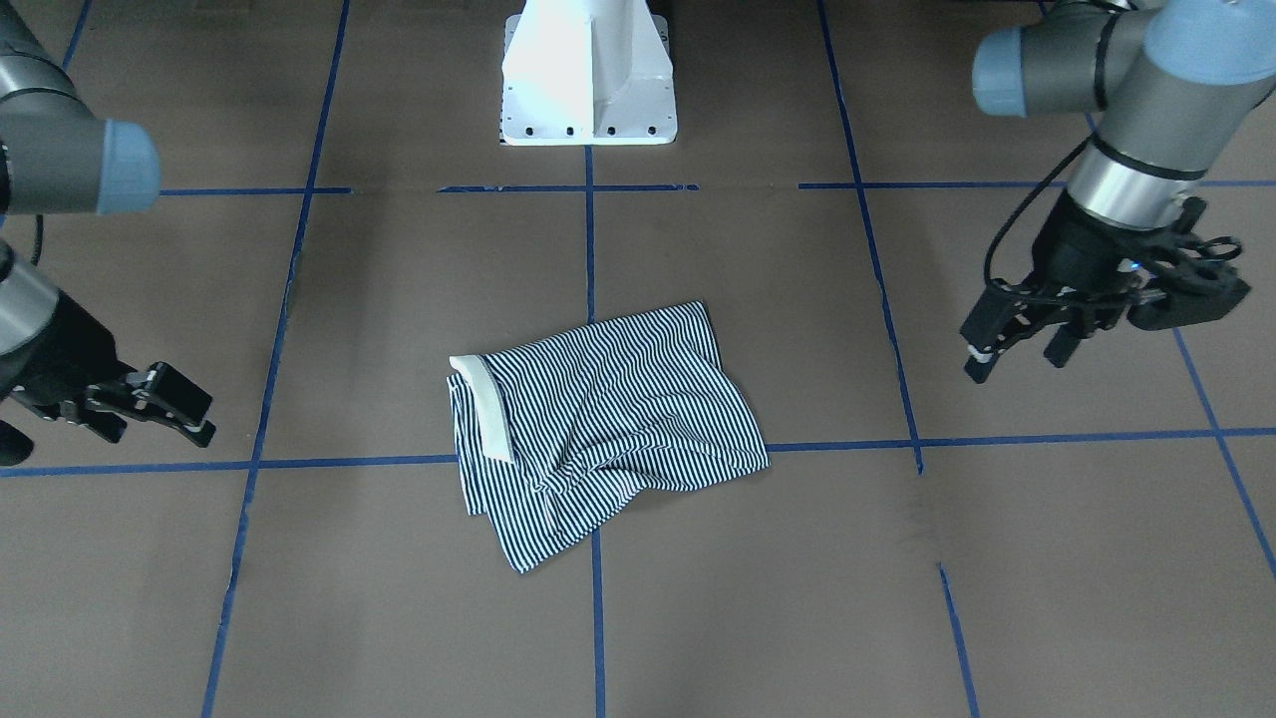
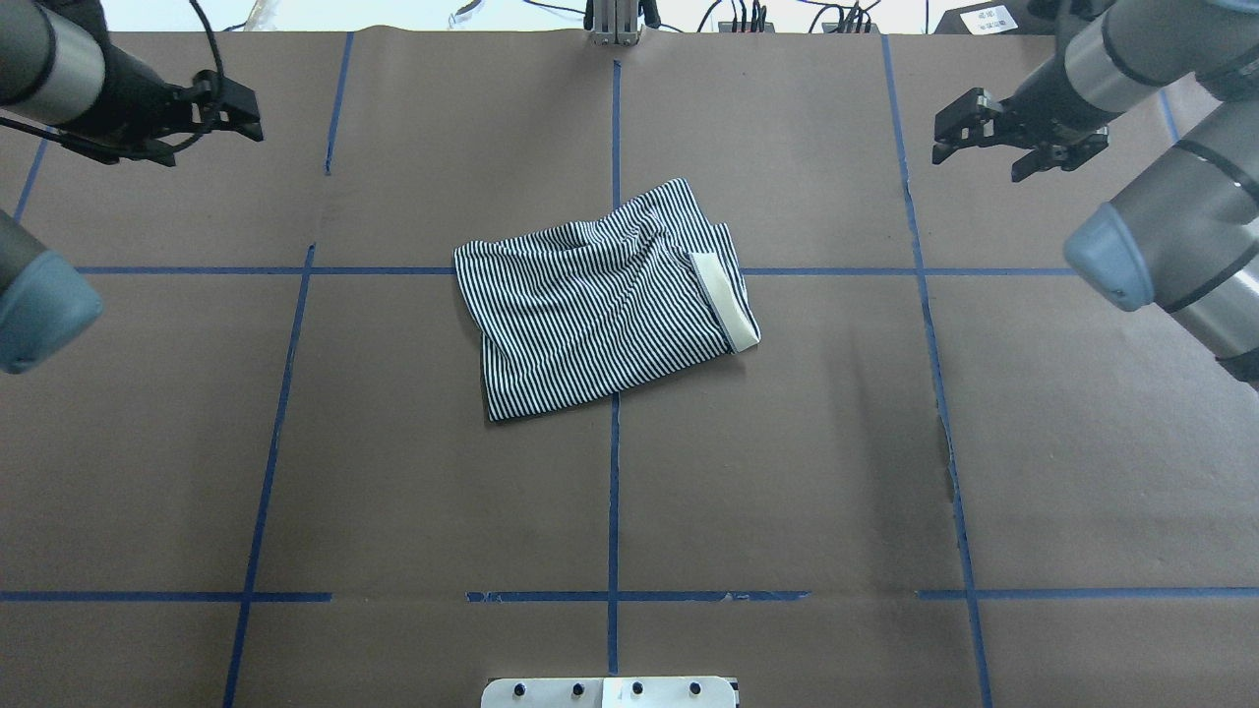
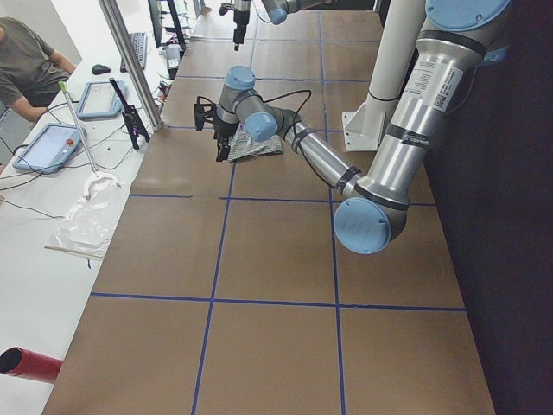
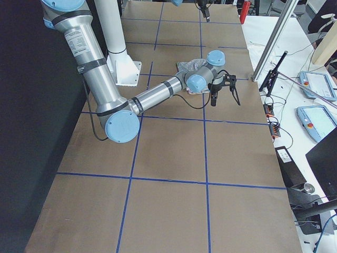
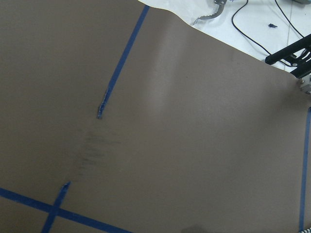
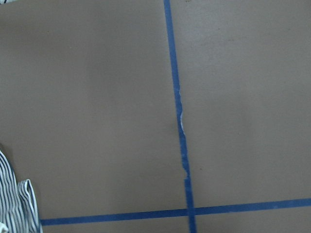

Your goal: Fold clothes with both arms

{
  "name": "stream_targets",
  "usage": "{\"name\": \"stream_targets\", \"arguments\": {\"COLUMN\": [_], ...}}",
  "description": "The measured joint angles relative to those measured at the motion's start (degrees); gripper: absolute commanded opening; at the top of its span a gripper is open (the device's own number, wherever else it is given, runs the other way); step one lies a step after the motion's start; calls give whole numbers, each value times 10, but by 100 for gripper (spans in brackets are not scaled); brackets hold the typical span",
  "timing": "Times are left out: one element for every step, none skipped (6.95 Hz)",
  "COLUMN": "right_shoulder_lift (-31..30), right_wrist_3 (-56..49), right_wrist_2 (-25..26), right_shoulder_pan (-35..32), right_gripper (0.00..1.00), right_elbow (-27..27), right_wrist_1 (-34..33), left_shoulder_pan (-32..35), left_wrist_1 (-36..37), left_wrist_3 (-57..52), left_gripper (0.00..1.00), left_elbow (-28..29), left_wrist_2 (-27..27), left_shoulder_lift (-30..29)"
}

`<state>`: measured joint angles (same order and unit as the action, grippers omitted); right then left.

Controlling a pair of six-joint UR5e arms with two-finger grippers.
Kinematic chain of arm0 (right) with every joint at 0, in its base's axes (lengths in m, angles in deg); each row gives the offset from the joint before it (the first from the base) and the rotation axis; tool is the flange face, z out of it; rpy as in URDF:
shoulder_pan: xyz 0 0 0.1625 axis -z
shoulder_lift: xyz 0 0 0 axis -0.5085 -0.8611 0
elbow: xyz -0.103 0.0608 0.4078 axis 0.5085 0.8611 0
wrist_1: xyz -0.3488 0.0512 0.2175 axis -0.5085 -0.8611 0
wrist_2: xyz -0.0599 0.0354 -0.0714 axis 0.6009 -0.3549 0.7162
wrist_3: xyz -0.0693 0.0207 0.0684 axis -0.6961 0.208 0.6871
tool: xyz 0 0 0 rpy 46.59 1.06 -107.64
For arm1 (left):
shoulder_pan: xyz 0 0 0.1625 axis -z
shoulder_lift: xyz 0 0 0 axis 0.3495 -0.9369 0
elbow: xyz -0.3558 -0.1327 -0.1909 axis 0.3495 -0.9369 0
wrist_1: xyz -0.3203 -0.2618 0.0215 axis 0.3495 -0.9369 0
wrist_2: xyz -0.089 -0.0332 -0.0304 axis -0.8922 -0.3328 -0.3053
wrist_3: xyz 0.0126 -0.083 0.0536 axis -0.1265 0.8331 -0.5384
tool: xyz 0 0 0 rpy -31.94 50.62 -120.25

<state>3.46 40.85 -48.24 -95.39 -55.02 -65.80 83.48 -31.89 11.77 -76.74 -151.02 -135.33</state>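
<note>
The striped polo shirt (image 1: 608, 419) lies folded into a rumpled, roughly rectangular bundle at the middle of the brown table (image 2: 787, 442). Its cream collar (image 2: 723, 305) shows along one end. It also shows in the overhead view (image 2: 590, 305), and one corner shows in the right wrist view (image 6: 12, 204). My left gripper (image 2: 248, 118) hovers open and empty at the far left corner, well away from the shirt. My right gripper (image 2: 942, 138) hovers open and empty at the far right. In the front view the left gripper (image 1: 1022, 357) is on the right and the right gripper (image 1: 199, 417) on the left.
The white pedestal base (image 1: 588, 80) stands at the robot's side of the table. Blue tape lines (image 2: 614, 492) grid the surface. Past the far edge are a seated operator (image 3: 26, 69), tablets (image 3: 52, 147), cables and a plastic sheet (image 3: 86, 216).
</note>
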Motion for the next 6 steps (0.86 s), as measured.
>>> {"name": "stream_targets", "arguments": {"right_shoulder_lift": [-42, -77, -103, -133, -172, -205], "right_wrist_3": [-119, -261, -395, -496, -551, -570], "right_wrist_2": [-18, -24, -26, -30, -47, -70], "right_shoulder_pan": [-48, -99, -148, -194, -228, -244], "right_gripper": [100, 100, 100, 100, 100, 100], "right_elbow": [0, 5, 10, 13, 13, 9], "right_wrist_1": [-13, -51, -104, -144, -157, -152], "left_shoulder_pan": [59, 116, 166, 216, 250, 265], "left_wrist_1": [29, 56, 69, 73, 68, 42], "left_wrist_3": [-139, -287, -420, -539, -614, -642], "left_gripper": [100, 100, 100, 100, 100, 100], "left_elbow": [5, 17, 34, 60, 81, 96], "left_wrist_2": [-20, -29, -38, -62, -98, -125], "left_shoulder_lift": [16, 31, 51, 73, 101, 133]}}
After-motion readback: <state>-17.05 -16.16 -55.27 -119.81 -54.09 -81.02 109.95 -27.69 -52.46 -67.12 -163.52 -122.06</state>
